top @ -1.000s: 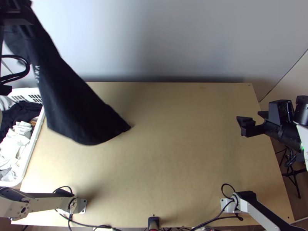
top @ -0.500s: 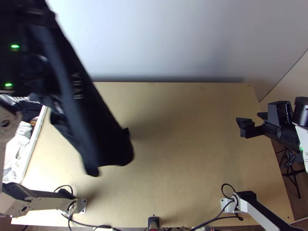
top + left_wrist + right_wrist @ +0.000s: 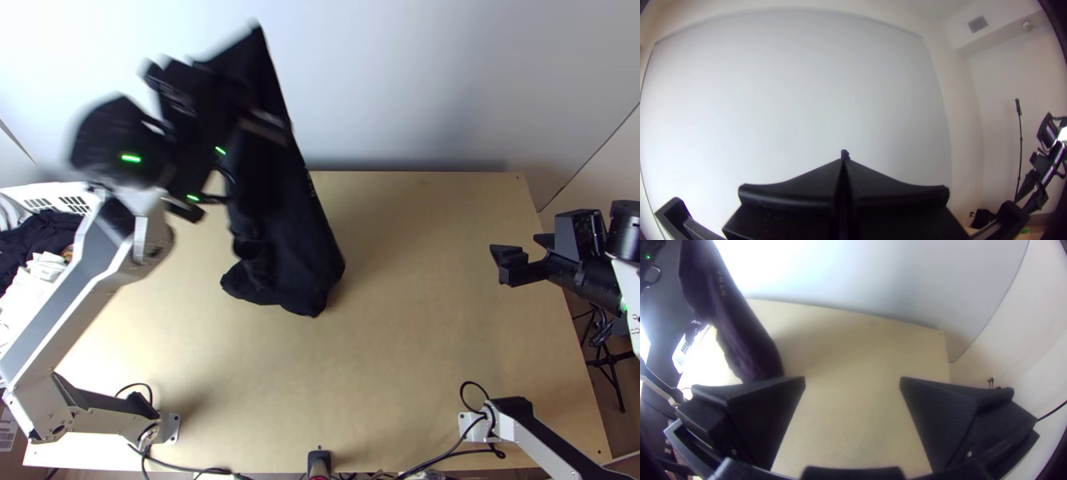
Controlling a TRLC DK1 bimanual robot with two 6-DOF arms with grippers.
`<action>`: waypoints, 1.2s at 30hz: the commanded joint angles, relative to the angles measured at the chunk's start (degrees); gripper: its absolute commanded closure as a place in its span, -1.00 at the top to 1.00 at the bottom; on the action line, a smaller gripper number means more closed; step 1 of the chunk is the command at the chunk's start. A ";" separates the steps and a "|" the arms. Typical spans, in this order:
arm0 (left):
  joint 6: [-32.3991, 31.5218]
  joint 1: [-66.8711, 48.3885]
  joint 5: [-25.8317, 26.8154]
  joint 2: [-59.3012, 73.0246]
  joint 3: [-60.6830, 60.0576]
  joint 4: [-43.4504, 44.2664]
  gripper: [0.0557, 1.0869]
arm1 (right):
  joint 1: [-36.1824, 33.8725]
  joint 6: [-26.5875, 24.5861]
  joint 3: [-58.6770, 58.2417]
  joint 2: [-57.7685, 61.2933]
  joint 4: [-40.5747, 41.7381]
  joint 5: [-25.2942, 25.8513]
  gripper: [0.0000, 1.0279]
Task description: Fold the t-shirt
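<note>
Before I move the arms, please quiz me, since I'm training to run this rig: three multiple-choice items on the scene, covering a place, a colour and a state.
1. In the top view, which side of the table is the white basket on?
A) right
B) left
C) near

2. What colour is the hanging t-shirt?
A) black
B) red
C) yellow

3. How are the fingers of the right gripper?
A) shut on cloth
B) pressed together, empty
C) apart, holding nothing

1 B: the basket shows at the table's left edge.
2 A: its cloth looks black in the top view.
3 C: the right wrist view shows a wide gap between them.
</note>
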 commanded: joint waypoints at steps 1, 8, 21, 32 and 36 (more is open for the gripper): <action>-0.55 1.28 -0.80 -2.25 -18.58 4.69 -0.93 | 0.44 -0.26 -0.60 0.46 -0.01 -0.44 0.93; -1.61 4.35 -0.72 -5.68 -30.54 6.10 -0.93 | 5.71 -1.23 -2.97 3.09 -0.01 -2.81 0.93; -1.78 7.69 -0.63 -5.15 -33.35 6.01 -0.93 | 31.02 -4.13 -2.44 18.03 0.52 -2.81 0.93; -2.75 11.21 0.16 -5.68 -36.25 5.31 -0.93 | 43.15 -4.48 3.80 36.76 6.85 -2.81 0.93; -4.68 11.91 0.16 -5.94 -36.95 5.22 -0.93 | 43.24 -4.48 4.68 42.20 10.98 -2.81 0.93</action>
